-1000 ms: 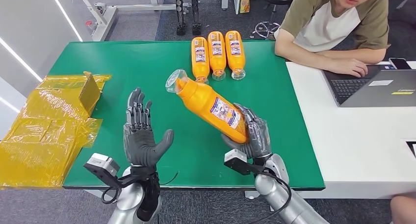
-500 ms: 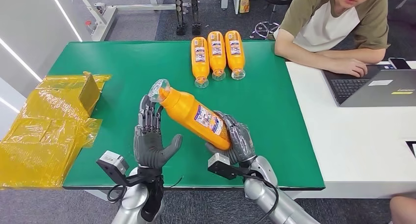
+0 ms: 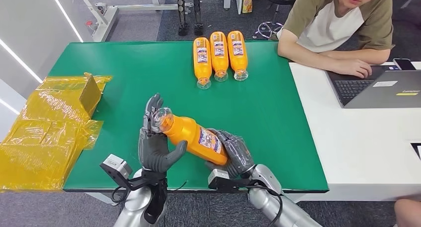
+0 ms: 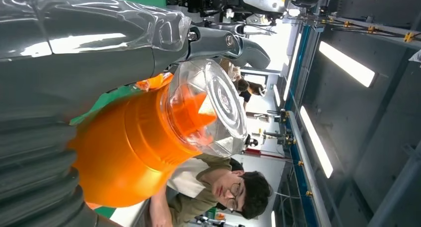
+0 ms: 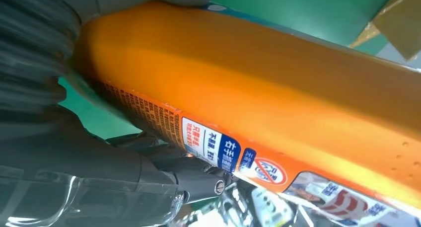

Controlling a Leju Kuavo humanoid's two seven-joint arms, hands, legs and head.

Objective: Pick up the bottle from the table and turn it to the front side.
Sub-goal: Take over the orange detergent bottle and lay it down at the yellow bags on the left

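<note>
Right hand (image 3: 233, 155): ribbed grey fingers wrapped round the base end of the orange bottle (image 3: 191, 133), gripping it above the near edge of the table (image 3: 124, 68).
Bottle: smooth glossy plastic, tilted, printed label facing up, clear domed cap (image 3: 163, 119) pointing left and away.
Left hand (image 3: 156, 142): palm open, fingers upright (cap resting right against them), thumb spread and not closed round anything.
Left edge: crinkled yellow wrapping (image 3: 47, 132).
Far side: three matching orange bottles (image 3: 219, 54) lying in a row, labels up.
Far right: a person's forearm (image 3: 337, 58) by a laptop (image 3: 382, 88).

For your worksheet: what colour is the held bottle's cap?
Clear, see-through cap; left wrist view shows it best.
</note>
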